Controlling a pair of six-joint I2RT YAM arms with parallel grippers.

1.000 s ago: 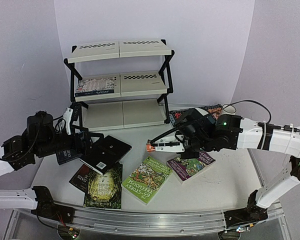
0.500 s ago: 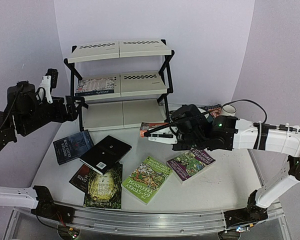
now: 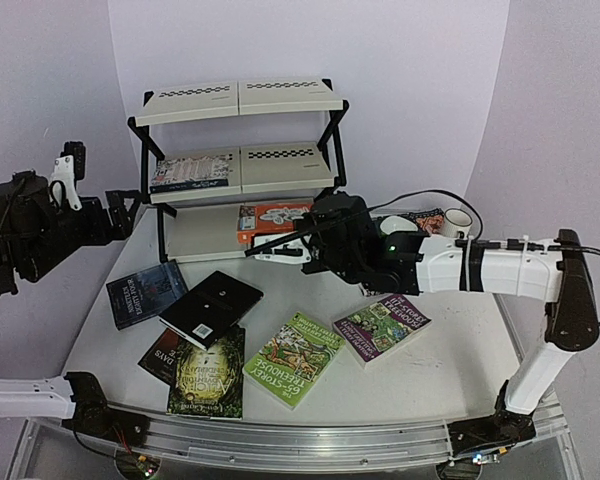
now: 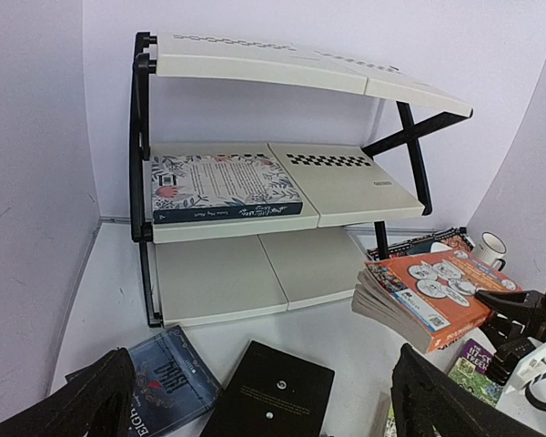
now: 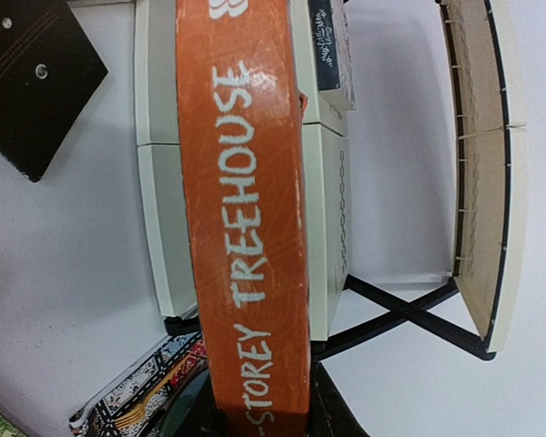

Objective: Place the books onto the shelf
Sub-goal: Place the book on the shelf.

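My right gripper (image 3: 285, 250) is shut on an orange book (image 3: 273, 221), holding it flat just above the front of the lowest tier of the shelf (image 3: 280, 168). In the right wrist view the book's spine (image 5: 246, 209) fills the middle, pinched at the bottom edge, with the shelf (image 5: 326, 218) behind it. A white floral book (image 4: 220, 182) lies on the middle tier's left half. My left gripper (image 3: 120, 212) hangs open and holds nothing, high at the left. Dark blue (image 3: 145, 293), black (image 3: 212, 305), green-gold (image 3: 208, 376), bright green (image 3: 295, 357) and purple (image 3: 382, 326) books lie on the table.
A patterned mat (image 3: 412, 220) and a white mug (image 3: 458, 220) sit at the right of the shelf, behind my right arm. The shelf's top tier and the middle tier's right half (image 4: 346, 177) hold nothing. Purple walls close in on both sides.
My right gripper has carried the orange book left and back, up to the shelf's lowest tier. My left arm has lifted off the books and drawn back to the left.
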